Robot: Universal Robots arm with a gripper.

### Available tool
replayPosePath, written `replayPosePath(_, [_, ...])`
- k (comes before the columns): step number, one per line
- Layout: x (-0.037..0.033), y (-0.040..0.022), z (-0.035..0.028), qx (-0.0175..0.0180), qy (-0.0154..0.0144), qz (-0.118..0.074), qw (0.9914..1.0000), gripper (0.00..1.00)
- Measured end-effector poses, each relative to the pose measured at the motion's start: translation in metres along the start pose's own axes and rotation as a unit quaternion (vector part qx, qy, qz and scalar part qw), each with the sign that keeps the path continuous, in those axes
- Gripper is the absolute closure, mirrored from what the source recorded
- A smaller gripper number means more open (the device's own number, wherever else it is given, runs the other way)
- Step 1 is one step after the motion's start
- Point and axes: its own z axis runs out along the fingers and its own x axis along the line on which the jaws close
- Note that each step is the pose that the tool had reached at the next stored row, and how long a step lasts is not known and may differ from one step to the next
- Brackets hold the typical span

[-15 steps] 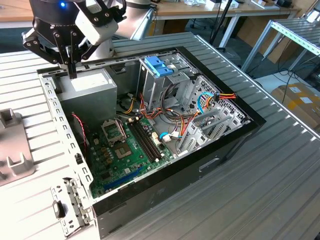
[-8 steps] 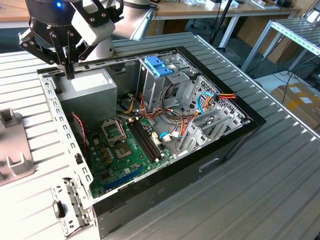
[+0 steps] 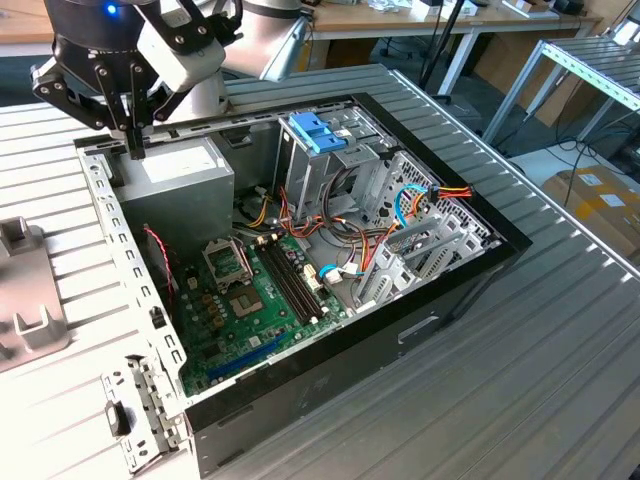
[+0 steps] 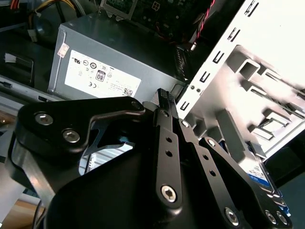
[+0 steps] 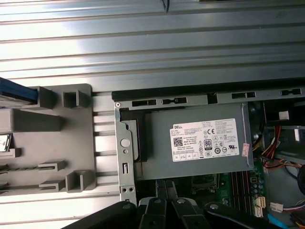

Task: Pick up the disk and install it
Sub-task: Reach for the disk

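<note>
Black gripper [image 3: 135, 148]. Grey power-supply box [image 3: 170, 175] with white printed label, green motherboard [image 3: 245, 300], pale blue bracket [image 3: 318, 130], red, yellow and orange wires [image 3: 445, 190]. Bright blue rail on disk [image 5: 16, 91], silver ribbed table [image 3: 560, 350], black case [image 3: 300, 390].

A ribbed metal table [image 3: 560, 330] bears an open computer case [image 3: 420, 320] and a grey holder [image 3: 30, 300] beside it.

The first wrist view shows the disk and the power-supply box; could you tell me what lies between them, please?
In the first wrist view, the grey holder and the case's metal frame lie between the disk and the power-supply box.
</note>
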Motion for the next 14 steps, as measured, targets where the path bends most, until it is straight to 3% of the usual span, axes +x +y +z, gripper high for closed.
replayPosePath(14, [0.0075, -0.0006, -0.0002, 0.0, 0.0, 0.0, 1.0, 0.89])
